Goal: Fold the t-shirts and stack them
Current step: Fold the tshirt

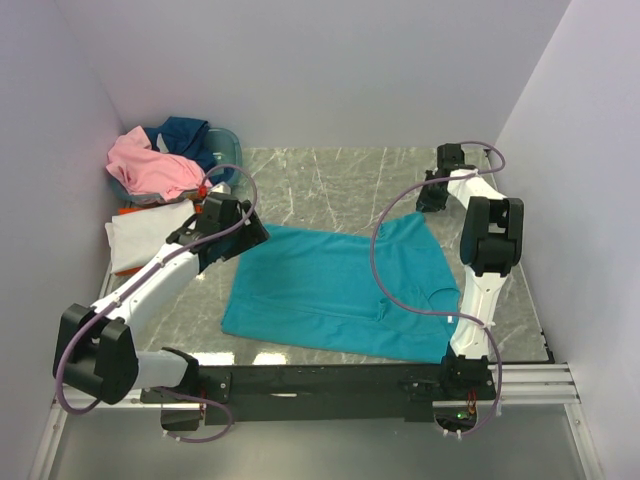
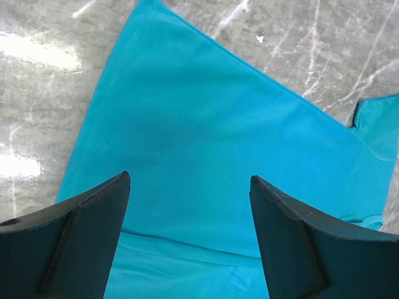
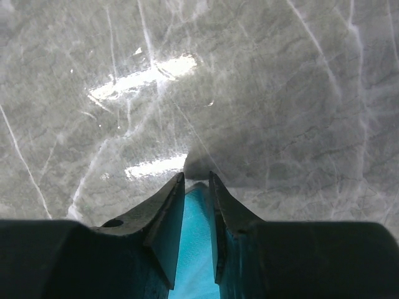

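A teal t-shirt (image 1: 330, 285) lies spread flat on the marble table, partly folded, with a fold edge near its front. My left gripper (image 1: 250, 235) hovers over the shirt's far left corner, jaws wide open and empty; the left wrist view shows teal cloth (image 2: 206, 124) below the left gripper (image 2: 190, 177). My right gripper (image 1: 430, 200) is at the shirt's far right corner, low over the table. In the right wrist view the right gripper (image 3: 196, 177) is closing on a strip of the teal cloth (image 3: 198, 249). Pink (image 1: 150, 165), navy (image 1: 185, 135), white (image 1: 145, 235) and orange (image 1: 125, 211) shirts are at the far left.
An oval blue-grey basket (image 1: 225, 145) stands in the far left corner, with the pink and navy shirts draped over it. The white shirt lies folded against the left wall, with the orange one just behind it. Walls close in on the left, right and back.
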Motion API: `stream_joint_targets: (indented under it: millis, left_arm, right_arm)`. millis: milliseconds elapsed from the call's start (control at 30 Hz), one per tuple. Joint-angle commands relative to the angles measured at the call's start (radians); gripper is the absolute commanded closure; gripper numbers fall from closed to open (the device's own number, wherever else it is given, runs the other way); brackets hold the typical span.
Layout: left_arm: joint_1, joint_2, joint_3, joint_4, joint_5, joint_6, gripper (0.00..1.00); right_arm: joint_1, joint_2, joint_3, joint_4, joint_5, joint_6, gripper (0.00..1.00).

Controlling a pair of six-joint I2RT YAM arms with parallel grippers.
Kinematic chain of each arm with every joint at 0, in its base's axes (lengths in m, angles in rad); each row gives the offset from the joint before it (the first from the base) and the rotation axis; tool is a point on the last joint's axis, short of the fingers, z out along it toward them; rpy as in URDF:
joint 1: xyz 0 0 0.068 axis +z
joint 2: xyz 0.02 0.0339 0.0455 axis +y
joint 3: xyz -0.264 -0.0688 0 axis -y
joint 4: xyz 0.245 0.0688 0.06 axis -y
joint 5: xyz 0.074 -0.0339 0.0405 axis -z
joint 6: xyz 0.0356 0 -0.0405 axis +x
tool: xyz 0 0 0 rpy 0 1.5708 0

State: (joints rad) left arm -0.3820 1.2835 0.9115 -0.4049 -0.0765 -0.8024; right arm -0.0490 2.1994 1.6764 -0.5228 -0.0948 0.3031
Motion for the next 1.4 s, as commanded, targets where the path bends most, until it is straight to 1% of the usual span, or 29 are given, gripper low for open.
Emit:
stream_joint_targets:
  millis: [0, 300, 367, 467, 500, 533, 633, 700, 767, 833, 867, 933, 967, 1033, 1067, 1133, 1167, 1267, 1367]
  left_arm:
    - [0.018, 0.008, 0.015, 0.02, 0.009, 0.025, 0.16]
    - [0.045, 0.01, -0.002, 0.041, 0.047, 0.025, 0.16]
    - [0.048, 0.013, -0.014, 0.054, 0.052, 0.025, 0.16]
    - [0.058, 0.039, -0.011, 0.064, 0.063, 0.038, 0.16]
    - [0.064, 0.049, -0.007, 0.066, 0.064, 0.045, 0.16]
    - [0.077, 0.062, 0.009, 0.066, 0.067, 0.057, 0.16]
    - [0.103, 0.112, 0.045, 0.072, 0.069, 0.089, 0.16]
    - [0.117, 0.155, 0.072, 0.074, 0.052, 0.109, 0.17]
    - [0.13, 0.213, 0.119, 0.067, 0.026, 0.14, 0.18]
    - [0.143, 0.259, 0.176, 0.061, 0.011, 0.169, 0.2]
    - [0.146, 0.307, 0.196, 0.061, -0.009, 0.176, 0.22]
    - [0.157, 0.347, 0.243, 0.067, -0.019, 0.198, 0.26]
    - [0.158, 0.388, 0.256, 0.084, -0.022, 0.207, 0.31]
    - [0.16, 0.431, 0.302, 0.09, -0.032, 0.227, 0.36]
    - [0.16, 0.474, 0.319, 0.094, -0.032, 0.235, 0.43]
    - [0.161, 0.511, 0.355, 0.107, -0.014, 0.255, 0.48]
    - [0.16, 0.539, 0.365, 0.116, -0.006, 0.259, 0.53]
    - [0.161, 0.589, 0.409, 0.11, 0.009, 0.269, 0.58]
    - [0.16, 0.611, 0.423, 0.098, 0.009, 0.27, 0.59]
  right_arm:
    - [0.008, -0.024, -0.035, -0.008, -0.037, -0.021, 0.71]
    - [0.009, -0.05, -0.086, -0.005, -0.045, -0.032, 0.71]
    - [0.009, -0.053, -0.096, 0.0, -0.051, -0.033, 0.73]
    - [0.011, -0.05, -0.089, -0.011, -0.06, -0.035, 0.8]
    - [0.011, -0.047, -0.086, -0.014, -0.065, -0.038, 0.83]
    - [0.011, -0.047, -0.083, -0.017, -0.068, -0.038, 0.88]
    - [0.011, -0.059, -0.089, -0.013, -0.082, -0.038, 0.97]
    - [0.012, -0.072, -0.093, -0.011, -0.082, -0.036, 1.0]
    - [0.011, -0.085, -0.101, -0.006, -0.079, -0.03, 1.0]
    - [0.011, -0.105, -0.106, -0.003, -0.075, -0.03, 1.0]
    - [0.011, -0.116, -0.106, -0.003, -0.075, -0.027, 1.0]
    - [0.011, -0.122, -0.103, -0.009, -0.074, -0.027, 1.0]
    - [0.011, -0.127, -0.103, -0.013, -0.074, -0.027, 1.0]
    - [0.011, -0.13, -0.104, -0.011, -0.075, -0.025, 1.0]
    - [0.011, -0.132, -0.106, -0.013, -0.079, -0.027, 1.0]
    - [0.011, -0.133, -0.11, -0.013, -0.082, -0.024, 1.0]
    - [0.011, -0.133, -0.112, -0.01, -0.085, -0.024, 1.0]
    - [0.011, -0.132, -0.113, -0.016, -0.083, -0.024, 1.0]
    - [0.011, -0.133, -0.116, -0.014, -0.082, -0.024, 1.0]
